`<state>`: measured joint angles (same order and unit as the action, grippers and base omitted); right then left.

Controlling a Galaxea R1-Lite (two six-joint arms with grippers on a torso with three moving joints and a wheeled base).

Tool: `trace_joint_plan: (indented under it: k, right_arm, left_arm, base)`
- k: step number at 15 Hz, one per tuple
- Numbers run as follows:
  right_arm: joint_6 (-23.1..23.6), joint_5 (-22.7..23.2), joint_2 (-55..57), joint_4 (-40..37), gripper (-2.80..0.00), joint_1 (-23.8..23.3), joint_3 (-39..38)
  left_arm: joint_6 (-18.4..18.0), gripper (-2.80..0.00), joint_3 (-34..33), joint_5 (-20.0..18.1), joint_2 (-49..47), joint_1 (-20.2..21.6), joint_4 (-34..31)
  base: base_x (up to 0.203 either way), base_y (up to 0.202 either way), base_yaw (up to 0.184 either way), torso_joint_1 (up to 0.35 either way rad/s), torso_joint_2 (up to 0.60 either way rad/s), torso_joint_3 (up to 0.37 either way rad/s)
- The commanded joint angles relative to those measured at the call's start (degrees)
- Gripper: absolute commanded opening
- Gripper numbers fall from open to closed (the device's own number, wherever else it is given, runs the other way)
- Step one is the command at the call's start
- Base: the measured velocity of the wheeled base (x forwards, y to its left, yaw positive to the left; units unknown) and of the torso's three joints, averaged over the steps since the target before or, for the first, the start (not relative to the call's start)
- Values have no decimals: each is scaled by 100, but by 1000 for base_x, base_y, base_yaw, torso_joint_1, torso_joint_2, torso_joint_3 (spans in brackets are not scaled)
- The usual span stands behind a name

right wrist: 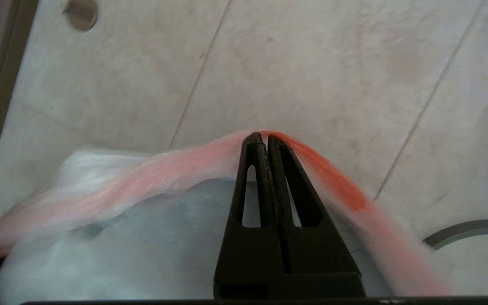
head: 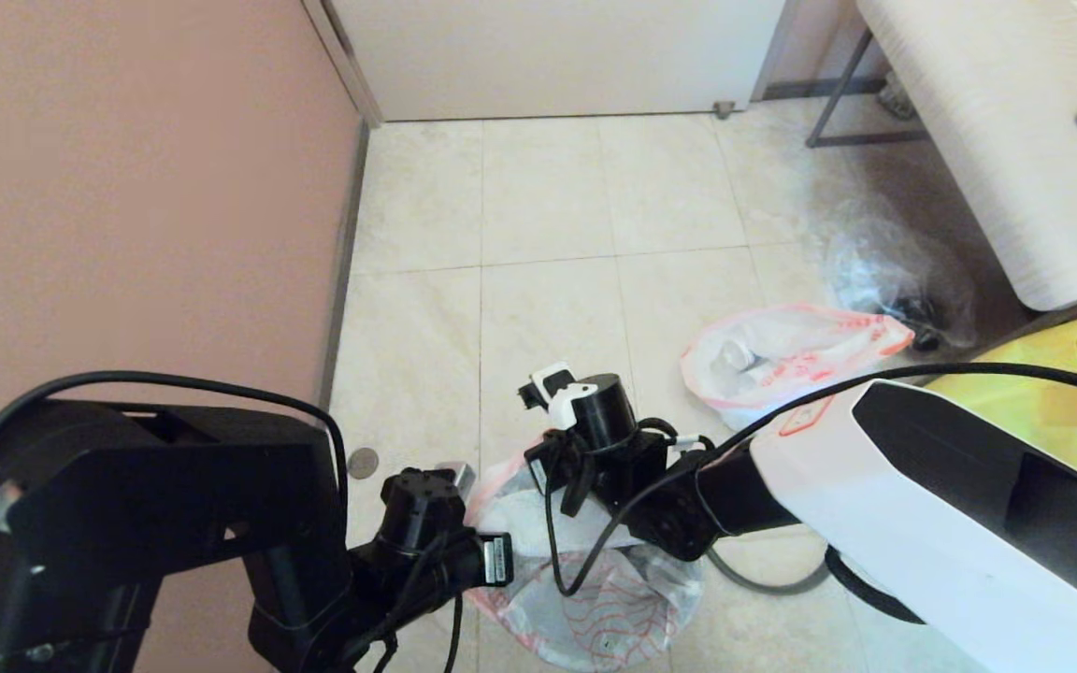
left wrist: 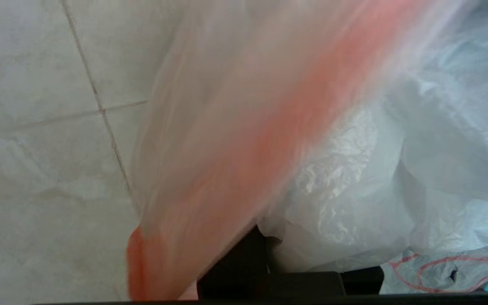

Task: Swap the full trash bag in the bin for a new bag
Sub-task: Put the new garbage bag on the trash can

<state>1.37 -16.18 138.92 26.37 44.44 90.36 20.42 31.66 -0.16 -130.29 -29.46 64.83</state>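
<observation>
The new bag (head: pixel 595 598), white with red line drawings, hangs low in front of me between both grippers. My right gripper (right wrist: pixel 264 136) is shut on its pink rim band (right wrist: pixel 155 173), which drapes down on both sides of the tips. My left gripper (left wrist: pixel 254 239) is mostly covered by the bag's film (left wrist: pixel 354 169); its dark fingers (left wrist: pixel 235 271) are pressed together with the rim running out from them. The full trash bag (head: pixel 782 360), lumpy with bottles, lies on the floor tiles to the right. The bin is hidden.
A thin grey ring (head: pixel 768 581) lies on the floor beside the new bag, and shows again as the ring (right wrist: pixel 468 231) in the right wrist view. A yellow bag (head: pixel 1062 383), a clear plastic bag (head: pixel 884 271) and a table (head: pixel 997 140) stand at the right. A pink wall (head: pixel 127 187) runs along the left.
</observation>
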Motion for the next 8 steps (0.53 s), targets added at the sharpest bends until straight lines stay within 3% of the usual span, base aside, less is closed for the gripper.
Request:
trace_joint_plan:
  k: [1,8]
  right_arm:
    - [1,-8,-63,17,-280,102,-109]
    - [4,47,-216,14,-280,302,-344]
  left_arm:
    - [15,-280,-10,12,-49,2,96]
    - [15,-280,-31,14,-39,2,110]
  base:
    - [0,0,0,0,0,0]
    - [0,0,0,0,0,0]
